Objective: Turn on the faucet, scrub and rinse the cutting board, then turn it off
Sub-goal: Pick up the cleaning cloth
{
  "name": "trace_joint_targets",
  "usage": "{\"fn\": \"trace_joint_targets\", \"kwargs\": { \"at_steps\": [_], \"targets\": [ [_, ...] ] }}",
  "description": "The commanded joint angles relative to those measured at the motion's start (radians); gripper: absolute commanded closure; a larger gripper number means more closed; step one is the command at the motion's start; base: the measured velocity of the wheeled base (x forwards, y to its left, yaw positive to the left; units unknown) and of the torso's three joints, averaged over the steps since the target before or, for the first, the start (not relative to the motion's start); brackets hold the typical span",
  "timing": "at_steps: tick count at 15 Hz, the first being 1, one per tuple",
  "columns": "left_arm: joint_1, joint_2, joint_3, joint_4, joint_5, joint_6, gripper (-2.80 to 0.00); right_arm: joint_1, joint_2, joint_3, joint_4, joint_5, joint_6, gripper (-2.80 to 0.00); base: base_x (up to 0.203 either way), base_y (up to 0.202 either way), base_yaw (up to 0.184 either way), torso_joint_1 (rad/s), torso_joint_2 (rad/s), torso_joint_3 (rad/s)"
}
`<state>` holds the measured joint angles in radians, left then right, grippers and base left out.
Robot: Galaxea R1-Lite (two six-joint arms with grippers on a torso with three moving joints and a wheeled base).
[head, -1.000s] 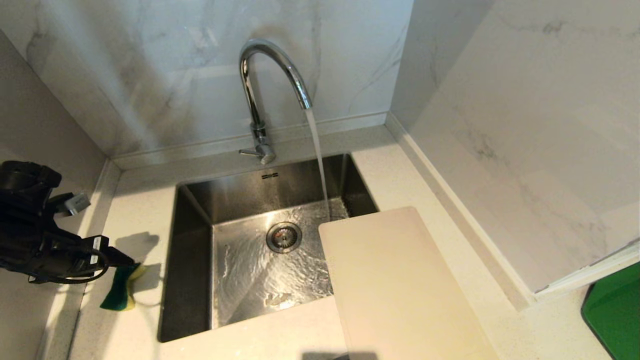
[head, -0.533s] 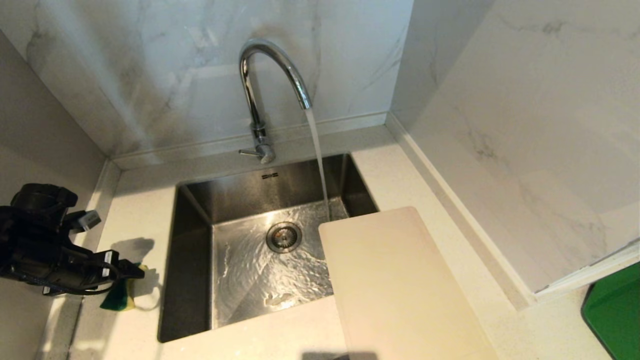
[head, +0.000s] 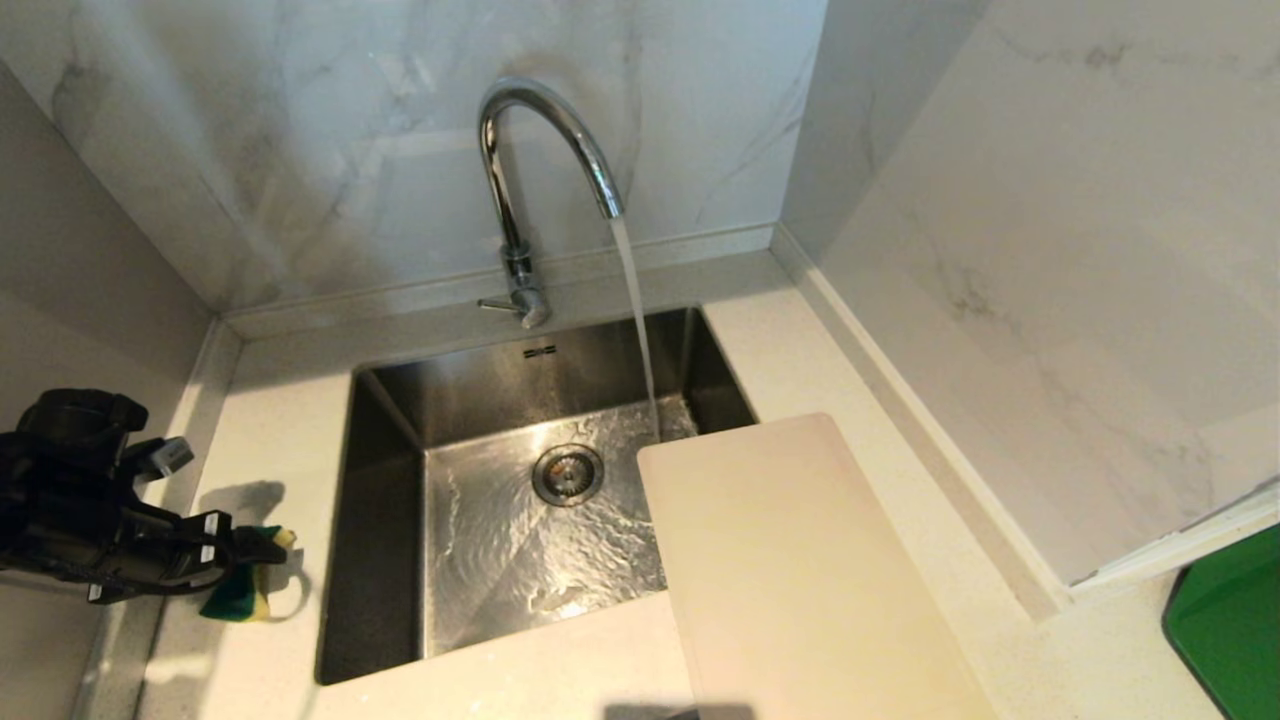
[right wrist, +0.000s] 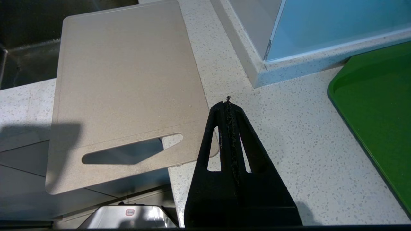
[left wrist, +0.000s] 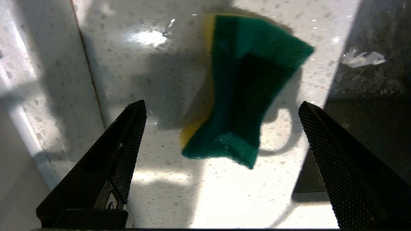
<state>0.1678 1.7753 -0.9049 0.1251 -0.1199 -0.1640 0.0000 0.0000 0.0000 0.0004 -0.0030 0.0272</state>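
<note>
Head view: the tall chrome gooseneck faucet (head: 545,150) runs into the steel sink (head: 385,420). Done: water on. The pale plastic cutting board (head: 800,580) lies unscrubbed on the counter (head: 270,420). Left gripper (left wrist: 221,128), fingers apart, hovers over the green-and-yellow sponge (left wrist: 244,89). Right gripper (right wrist: 228,104): fingers together, idle. Remaining: scrub, rinse, shut-off.

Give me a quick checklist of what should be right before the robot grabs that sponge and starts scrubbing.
1. Water running from the faucet: ok.
2. Left gripper open wide: ok.
3. Sponge between its fingers, lying on the counter beside the sink: ok, not yet gripped.
4. Cutting board under the stream: not ok, only its corner overhangs the sink.
5. Right gripper shut, holding nothing, beside the board: ok.
6. Board clean: cannot tell.
</note>
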Motion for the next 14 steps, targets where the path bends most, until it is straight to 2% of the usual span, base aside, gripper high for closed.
{"fn": "trace_joint_targets", "kwargs": {
  "at_steps": [1,2,14],
  "targets": [
    [0.018,0.015,0.001,0.001,-0.005,-0.002,-2.8,0.0,0.0,0.0,0.001,0.0,0.0,0.0,0.0,0.0,0.0,0.0,0.0,0.0],
    [0.017,0.013,0.001,0.001,-0.006,-0.002,0.0,0.0,0.0,0.001,0.001,0.0,0.0,0.0,0.0,0.0,0.0,0.0,0.0,0.0],
    [0.016,0.001,-0.003,-0.001,-0.049,-0.011,0.0,0.0,0.0,0.0,0.001,0.0,0.0,0.0,0.0,0.0,0.0,0.0,0.0,0.0]
  ]
}}
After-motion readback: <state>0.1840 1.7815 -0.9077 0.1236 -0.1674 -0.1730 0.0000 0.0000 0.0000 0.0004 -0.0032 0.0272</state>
